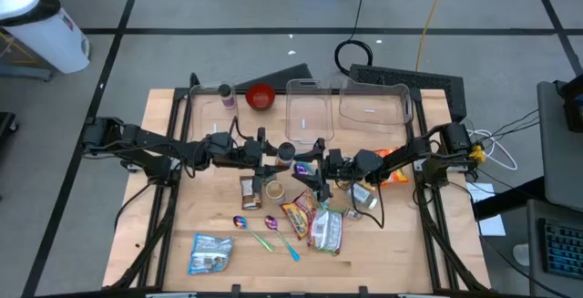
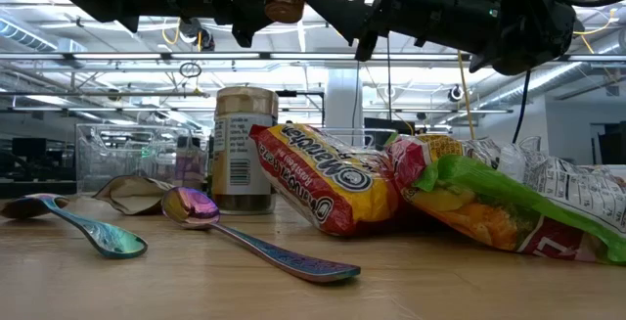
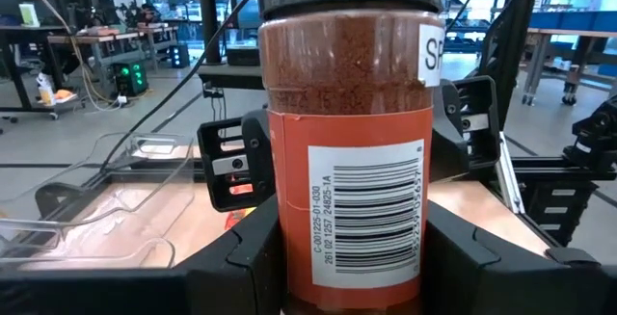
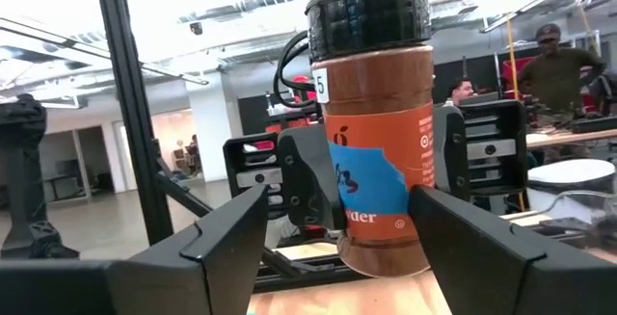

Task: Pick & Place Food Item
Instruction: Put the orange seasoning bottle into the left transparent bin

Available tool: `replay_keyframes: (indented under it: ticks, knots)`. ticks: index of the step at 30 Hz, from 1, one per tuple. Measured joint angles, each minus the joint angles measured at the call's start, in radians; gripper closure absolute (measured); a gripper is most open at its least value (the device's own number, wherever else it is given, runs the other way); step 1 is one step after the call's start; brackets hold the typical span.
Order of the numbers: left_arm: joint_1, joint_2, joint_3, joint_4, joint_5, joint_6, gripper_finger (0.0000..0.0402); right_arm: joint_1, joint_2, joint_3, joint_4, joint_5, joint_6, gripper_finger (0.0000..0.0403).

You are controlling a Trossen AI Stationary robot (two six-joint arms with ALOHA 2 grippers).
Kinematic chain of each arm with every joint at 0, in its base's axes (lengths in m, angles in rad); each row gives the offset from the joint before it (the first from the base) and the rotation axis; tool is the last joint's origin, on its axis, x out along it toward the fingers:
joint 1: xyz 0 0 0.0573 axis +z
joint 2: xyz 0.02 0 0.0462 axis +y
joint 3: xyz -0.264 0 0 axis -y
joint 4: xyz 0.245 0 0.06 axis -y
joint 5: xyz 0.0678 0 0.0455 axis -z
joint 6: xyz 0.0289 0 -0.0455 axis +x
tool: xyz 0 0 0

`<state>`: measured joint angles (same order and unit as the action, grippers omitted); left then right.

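Mid-air handoff, centre of the high view. Spice jar [image 1: 286, 153] sits between both grippers, lifted clear of the table, above the loose food items.

Left gripper [image 3: 352, 248] is clamped on the spice jar's lower body: fingers tight against the label on both sides, barcode facing its camera. Jar's long axis is upright in both wrist views, black cap up.

Right gripper [image 4: 333, 223] faces it from the opposite side, fingers spread wide and flanking the jar [image 4: 376, 132] with visible gaps, no contact yet by my read. The jar lies straight ahead of it, between its fingers.

Key relation: the arms are head-on along the table's left-right line in the high view, jar axis perpendicular to that line. The right arm only needs to close on it; the left then lets go.
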<state>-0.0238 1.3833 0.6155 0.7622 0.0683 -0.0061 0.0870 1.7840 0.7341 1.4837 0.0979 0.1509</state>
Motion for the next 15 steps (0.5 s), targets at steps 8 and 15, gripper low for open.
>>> replay_keyframes:
  ticks: [8, 15]
  knots:
    - [-0.002, 0.008, 0.003, -0.001, -0.005, -0.015, 0.0231, 0.009, 0.003, 0.004, -0.022, 0.099, -0.040, 0.0149]
    - [-0.002, 0.008, 0.003, -0.004, 0.001, -0.022, 0.0231, 0.009, 0.003, 0.004, -0.017, 0.104, -0.049, 0.0149]
